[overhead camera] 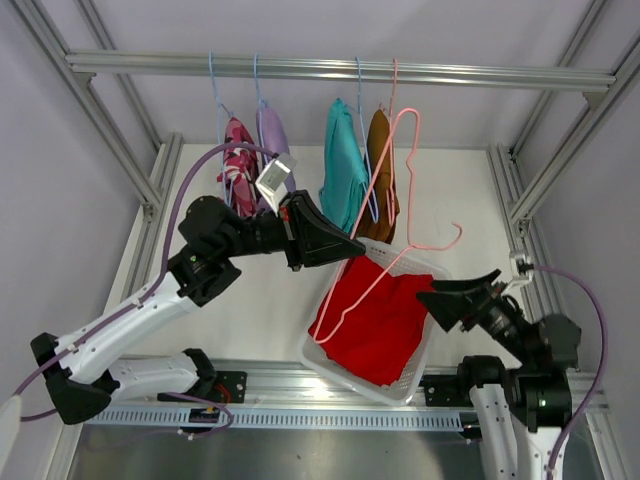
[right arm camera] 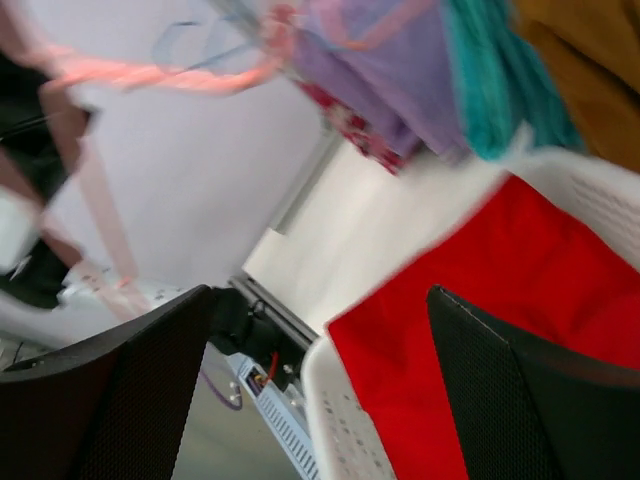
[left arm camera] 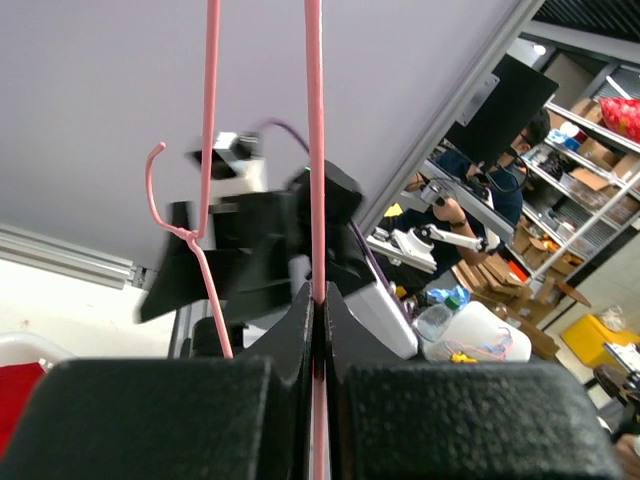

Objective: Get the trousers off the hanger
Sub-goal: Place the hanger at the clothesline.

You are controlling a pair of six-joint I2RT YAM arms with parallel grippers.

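My left gripper (overhead camera: 352, 250) is shut on the wire of a bare pink hanger (overhead camera: 392, 190), held tilted above the basket. In the left wrist view the jaws (left arm camera: 318, 300) pinch the pink hanger wire (left arm camera: 314, 150). The red trousers (overhead camera: 375, 320) lie in the white basket (overhead camera: 415, 378), off the hanger. My right gripper (overhead camera: 440, 300) stands open beside the basket's right rim, with nothing between its fingers (right arm camera: 530, 390). The right wrist view shows the red trousers (right arm camera: 520, 290) and the basket rim (right arm camera: 340, 410) just ahead of it.
Camouflage (overhead camera: 238, 150), lilac (overhead camera: 272, 135), teal (overhead camera: 345, 170) and rust-brown (overhead camera: 380, 165) trousers hang on hangers from the metal rail (overhead camera: 340, 70) at the back. Frame posts stand at both sides of the white table (overhead camera: 270, 300).
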